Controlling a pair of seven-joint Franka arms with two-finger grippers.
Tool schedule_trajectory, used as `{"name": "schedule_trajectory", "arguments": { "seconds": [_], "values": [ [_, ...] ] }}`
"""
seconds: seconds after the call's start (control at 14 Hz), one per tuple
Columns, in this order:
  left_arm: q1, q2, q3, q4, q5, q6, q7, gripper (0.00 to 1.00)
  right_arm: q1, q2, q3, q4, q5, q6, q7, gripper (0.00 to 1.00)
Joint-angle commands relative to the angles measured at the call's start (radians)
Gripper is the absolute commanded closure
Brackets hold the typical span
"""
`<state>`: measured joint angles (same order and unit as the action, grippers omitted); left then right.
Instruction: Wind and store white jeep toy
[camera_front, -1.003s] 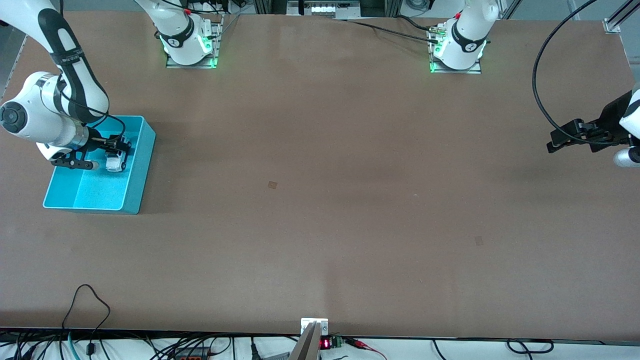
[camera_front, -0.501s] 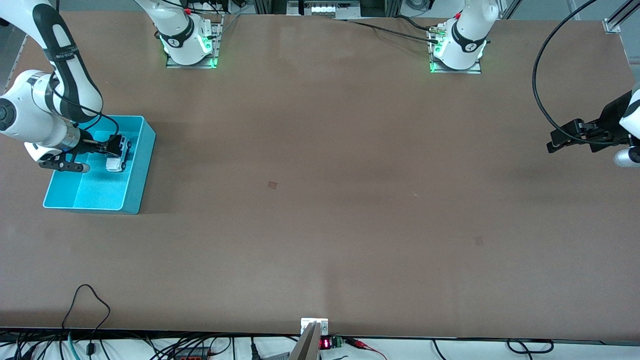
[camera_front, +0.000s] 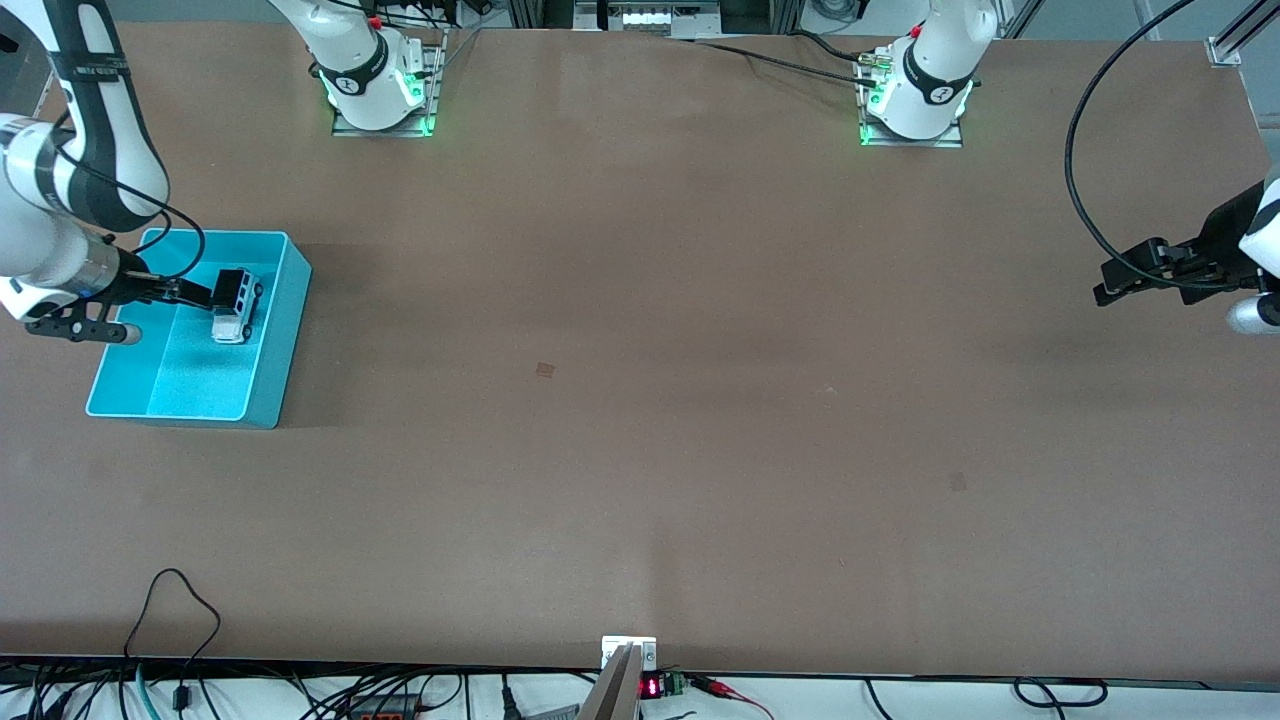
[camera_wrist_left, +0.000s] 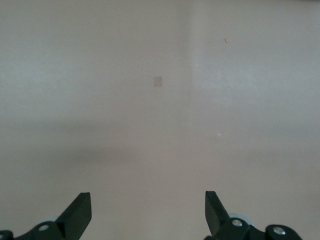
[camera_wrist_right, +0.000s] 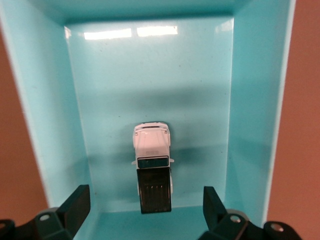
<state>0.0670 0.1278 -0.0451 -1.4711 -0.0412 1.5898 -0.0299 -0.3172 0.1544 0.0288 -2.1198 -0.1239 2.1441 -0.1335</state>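
The white jeep toy (camera_front: 231, 312), boxy with a black roof, lies on the floor of the teal bin (camera_front: 285, 345) at the right arm's end of the table. In the right wrist view the jeep (camera_wrist_right: 151, 145) sits in the bin (camera_wrist_right: 252, 100) between my two spread fingers, untouched. My right gripper (camera_front: 190, 292) is open and empty, raised over the bin beside the jeep; it also shows in its own wrist view (camera_wrist_right: 145, 194). My left gripper (camera_front: 1105, 282) waits open and empty over bare table at the left arm's end, as its wrist view (camera_wrist_left: 147, 200) shows.
The brown table (camera_front: 640, 400) carries small faint marks (camera_front: 544, 369). The arm bases (camera_front: 380, 90) stand along the edge farthest from the front camera. Cables hang along the nearest edge (camera_front: 170, 600).
My right gripper has drawn back and up from the jeep toward the right arm's end of the table. The jeep stays in the bin. The left arm has not moved.
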Motion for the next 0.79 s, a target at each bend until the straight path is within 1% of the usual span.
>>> {"name": "schedule_trajectory", "arguments": {
  "seconds": [0.0,0.14,0.21,0.5,0.57,0.72],
  "values": [
    [0.002,-0.007,-0.002,-0.006,0.000,-0.004,0.010,0.00,0.018,-0.041,0.008,0.086,-0.010,-0.148,0.008,0.00],
    [0.002,-0.007,-0.002,-0.006,0.000,-0.002,0.010,0.00,0.044,-0.068,0.010,0.145,-0.006,-0.238,0.008,0.00],
    [0.002,-0.007,-0.002,-0.006,0.000,-0.002,0.010,0.00,0.065,-0.070,0.008,0.200,-0.008,-0.304,0.008,0.00],
    [0.002,-0.007,-0.002,-0.006,0.000,-0.002,0.010,0.00,0.131,-0.076,0.010,0.388,0.004,-0.498,0.005,0.00],
    [0.002,-0.007,-0.004,-0.006,0.000,-0.002,0.010,0.00,0.151,-0.076,0.008,0.430,0.041,-0.535,0.006,0.00],
    [0.000,-0.007,-0.002,-0.006,0.000,-0.001,0.010,0.00,0.159,-0.078,-0.004,0.471,0.125,-0.566,0.008,0.00]
  ]
}}
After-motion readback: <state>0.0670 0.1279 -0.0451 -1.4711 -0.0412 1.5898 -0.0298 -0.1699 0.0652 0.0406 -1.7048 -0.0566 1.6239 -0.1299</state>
